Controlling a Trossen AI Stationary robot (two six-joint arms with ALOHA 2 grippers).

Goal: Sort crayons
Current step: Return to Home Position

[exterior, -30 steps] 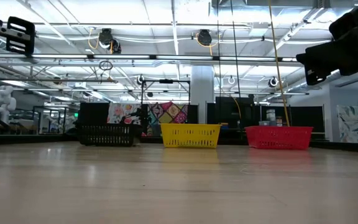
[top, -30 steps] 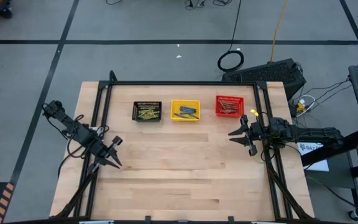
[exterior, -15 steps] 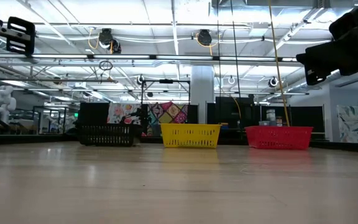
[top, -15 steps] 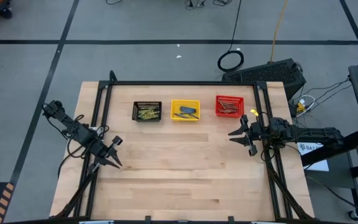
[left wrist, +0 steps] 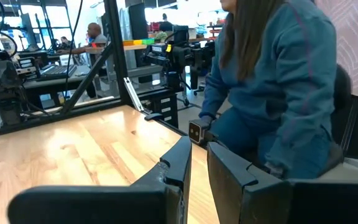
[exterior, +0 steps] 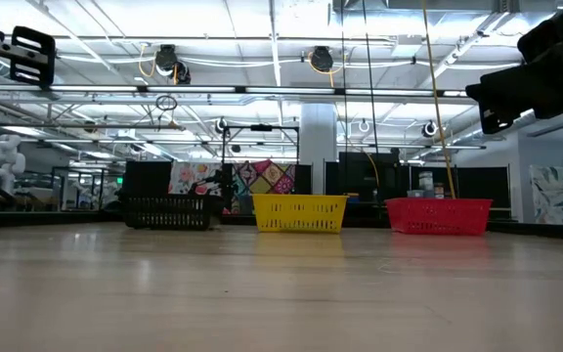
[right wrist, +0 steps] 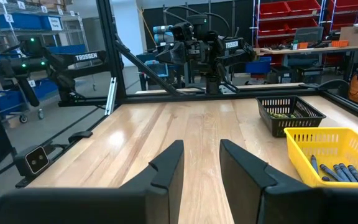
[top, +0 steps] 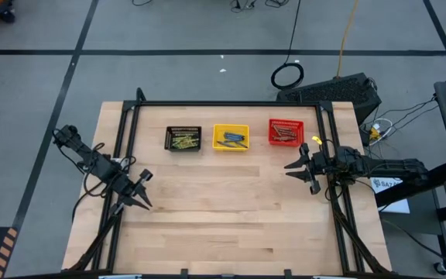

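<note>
Crayons (top: 232, 140) binned by colour

Left hand (left wrist: 197, 146) hangs above the bench's (top: 223, 225) left side, well apart from the baskets, fingers slightly parted and holding nothing. Along the far side three baskets stand in a row, none touching: the black basket (top: 183, 129) holds olive crayons (top: 183, 140), the yellow basket (top: 231, 127) holds blue crayons (top: 235, 142), and the red basket (top: 286, 122) holds brownish-red crayons (top: 285, 136). Right hand (right wrist: 201, 146) hangs above the right side, near the red basket, fingers parted, empty.
</note>
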